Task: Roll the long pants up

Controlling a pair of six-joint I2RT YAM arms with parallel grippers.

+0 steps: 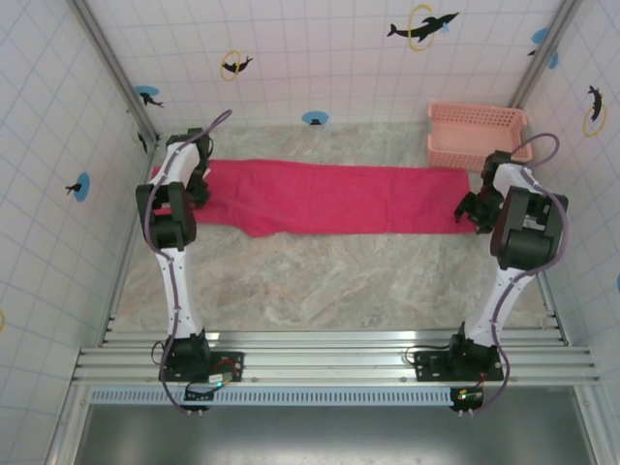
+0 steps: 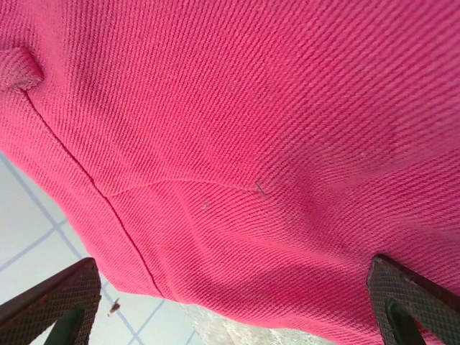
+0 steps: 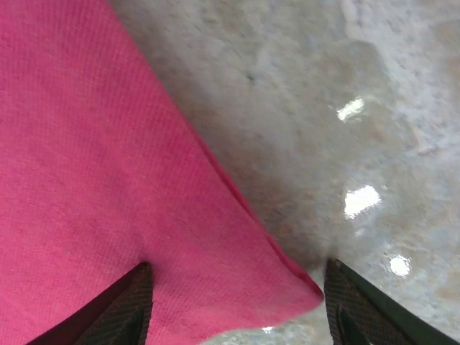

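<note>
The long pants (image 1: 320, 197) lie flat and stretched lengthwise across the far half of the marbled table (image 1: 329, 286), 1 end near the left wall and the other ending just in front of the pink latticed basket (image 1: 477, 134) in the far right corner. The near edge of the cloth bulges toward the arms left of centre. The left gripper (image 1: 199, 182) is down over the left end of the pants. In its wrist view its 2 dark textured fingers (image 2: 56, 305) stand wide apart, and the magenta twill (image 2: 237, 129) spans the whole gap between them. A stitched seam (image 2: 86, 180) and a belt loop (image 2: 18, 70) show on the cloth, and white tiles (image 2: 29, 230) lie beyond its edge. The right gripper (image 1: 471, 209) sits at the right end of the pants. Its fingers (image 3: 118, 310) are likewise spread apart, clamped on nothing, and a corner of the pants (image 3: 108, 180) reaches into the gap between them, with glossy bare tabletop (image 3: 345, 86) beside it.
</note>
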